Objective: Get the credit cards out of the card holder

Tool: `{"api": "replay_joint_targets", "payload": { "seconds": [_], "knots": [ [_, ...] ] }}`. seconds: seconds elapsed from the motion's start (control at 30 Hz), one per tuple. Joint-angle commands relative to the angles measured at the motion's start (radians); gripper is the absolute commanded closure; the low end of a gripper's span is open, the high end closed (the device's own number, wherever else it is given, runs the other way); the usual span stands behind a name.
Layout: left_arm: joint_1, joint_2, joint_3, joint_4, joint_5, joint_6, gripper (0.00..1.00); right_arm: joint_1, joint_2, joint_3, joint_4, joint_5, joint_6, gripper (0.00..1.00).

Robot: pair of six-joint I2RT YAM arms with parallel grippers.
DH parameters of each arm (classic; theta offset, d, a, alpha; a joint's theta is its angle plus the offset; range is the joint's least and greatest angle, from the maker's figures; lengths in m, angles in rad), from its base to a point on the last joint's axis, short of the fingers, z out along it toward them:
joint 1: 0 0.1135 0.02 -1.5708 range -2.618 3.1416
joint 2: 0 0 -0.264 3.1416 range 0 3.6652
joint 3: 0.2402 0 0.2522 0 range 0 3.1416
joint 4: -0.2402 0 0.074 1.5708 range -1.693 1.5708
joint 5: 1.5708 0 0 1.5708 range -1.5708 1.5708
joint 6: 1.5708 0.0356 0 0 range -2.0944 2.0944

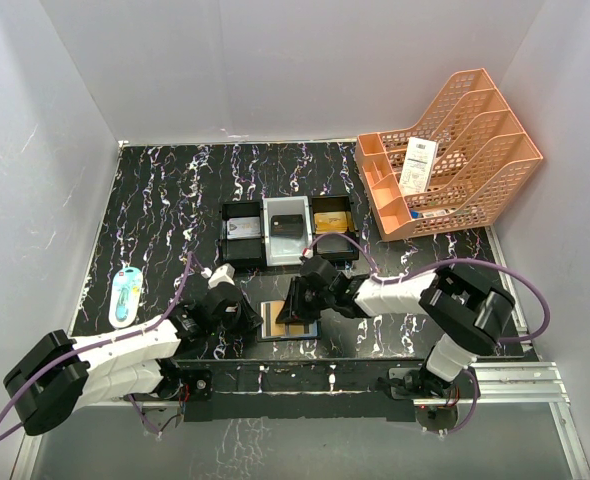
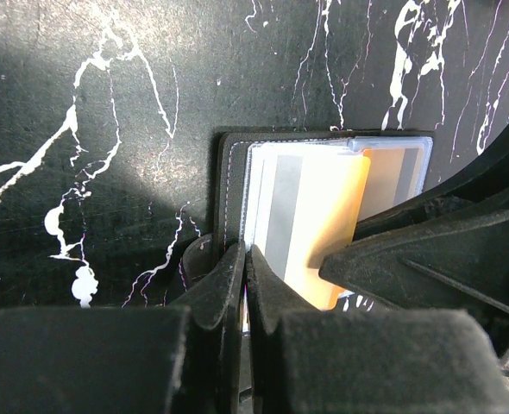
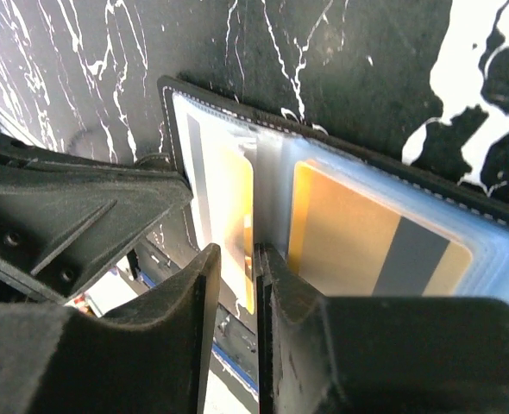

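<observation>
The card holder (image 1: pixel 275 322) lies open on the black marbled mat near the front edge. It has dark edges (image 2: pixel 231 181) and clear sleeves. My left gripper (image 1: pixel 253 318) is shut on the holder's left panel edge (image 2: pixel 247 252). A gold-orange card (image 2: pixel 323 216) with a grey stripe sits tilted in the left panel. My right gripper (image 1: pixel 297 315) stands over it, jaws a narrow gap apart (image 3: pixel 240 252), with that card's edge (image 3: pixel 233 207) in the gap. Another gold card (image 3: pixel 349 237) sits in the right panel.
Three small bins (image 1: pixel 286 228) stand in a row behind the holder, each with a card inside. An orange mesh file rack (image 1: pixel 445 160) with a white paper slip (image 1: pixel 418 165) is at the back right. A small packaged item (image 1: pixel 126 297) lies at the left.
</observation>
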State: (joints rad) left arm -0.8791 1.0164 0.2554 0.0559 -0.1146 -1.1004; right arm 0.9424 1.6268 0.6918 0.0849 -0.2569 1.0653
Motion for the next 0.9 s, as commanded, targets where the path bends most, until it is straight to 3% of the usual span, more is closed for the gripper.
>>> {"api": "replay_joint_targets", "payload": {
  "seconds": [0.0, 0.13, 0.37, 0.87],
  "knots": [
    [-0.008, 0.025, -0.044, -0.134, 0.005, 0.001, 1.0, 0.001, -0.055, -0.026, 0.077, -0.034, 0.015, 0.78],
    [-0.009, 0.022, -0.051, -0.119, 0.013, -0.003, 1.0, 0.001, -0.052, -0.032, 0.088, -0.053, 0.01, 0.79],
    [-0.009, 0.017, -0.048, -0.132, 0.01, -0.004, 1.0, -0.01, -0.061, -0.061, 0.137, -0.08, 0.017, 0.93],
    [-0.008, 0.006, -0.058, -0.135, 0.008, 0.002, 1.0, -0.082, -0.063, -0.117, 0.247, -0.262, -0.02, 0.94]
  ]
}}
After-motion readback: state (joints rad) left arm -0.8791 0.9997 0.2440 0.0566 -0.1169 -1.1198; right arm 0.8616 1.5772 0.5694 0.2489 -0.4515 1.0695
